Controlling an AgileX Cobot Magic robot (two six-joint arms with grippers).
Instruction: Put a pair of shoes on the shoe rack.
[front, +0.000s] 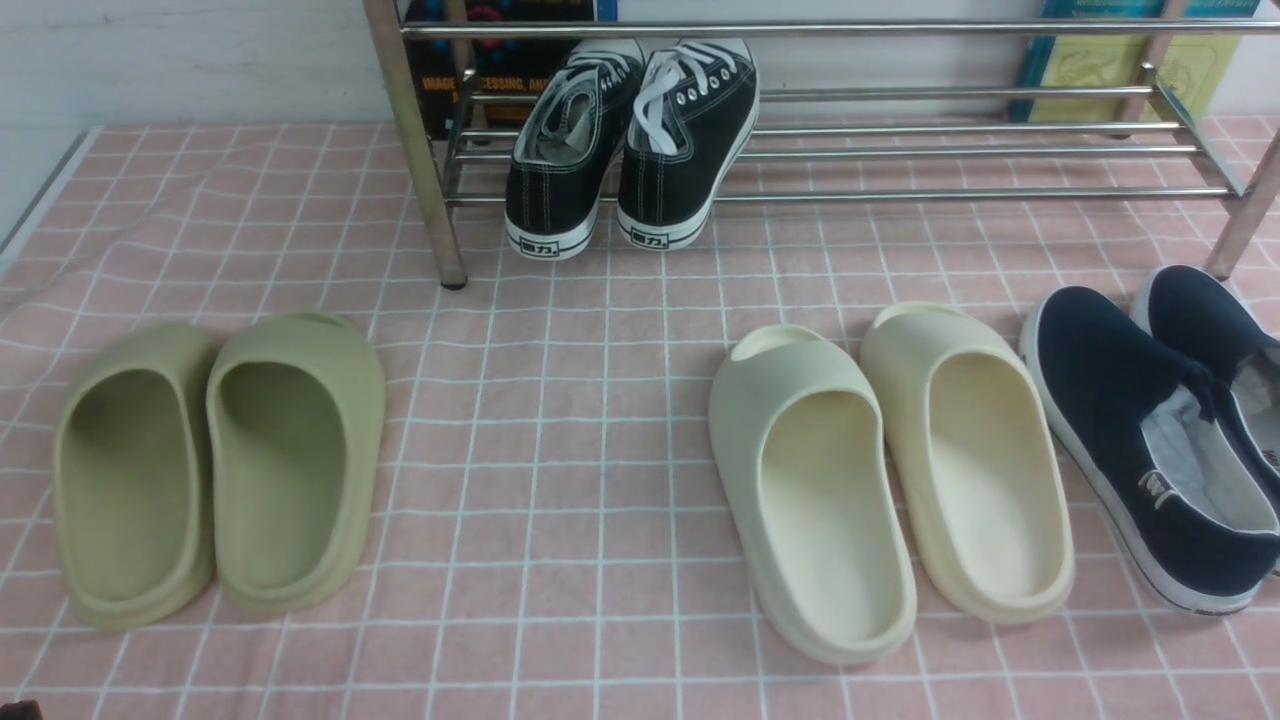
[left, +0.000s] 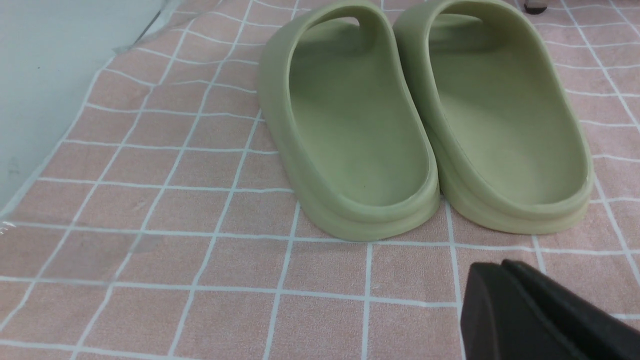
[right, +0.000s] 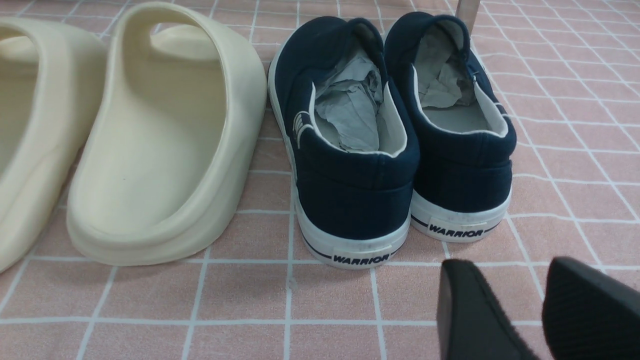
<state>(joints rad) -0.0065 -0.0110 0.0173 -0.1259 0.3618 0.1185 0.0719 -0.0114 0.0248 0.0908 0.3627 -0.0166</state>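
The two black canvas sneakers, left one (front: 565, 150) and right one (front: 688, 140), rest side by side on the lower bars of the chrome shoe rack (front: 900, 150). Their toes point to the back and their heels hang over the front bar, near the rack's left post. My left gripper (left: 500, 267) is shut and empty, low over the cloth in front of the olive slides. My right gripper (right: 510, 270) is open and empty, in front of the navy slip-ons. Only a tip of the left gripper shows in the front view, and both grippers are far from the sneakers.
A pair of olive slides (front: 215, 460) lies front left, also in the left wrist view (left: 425, 120). Cream slides (front: 890, 470) and navy slip-ons (front: 1150, 430) lie front right, also in the right wrist view (right: 395, 135). Pink checked cloth (front: 560, 420) covers the table. Books stand behind the rack.
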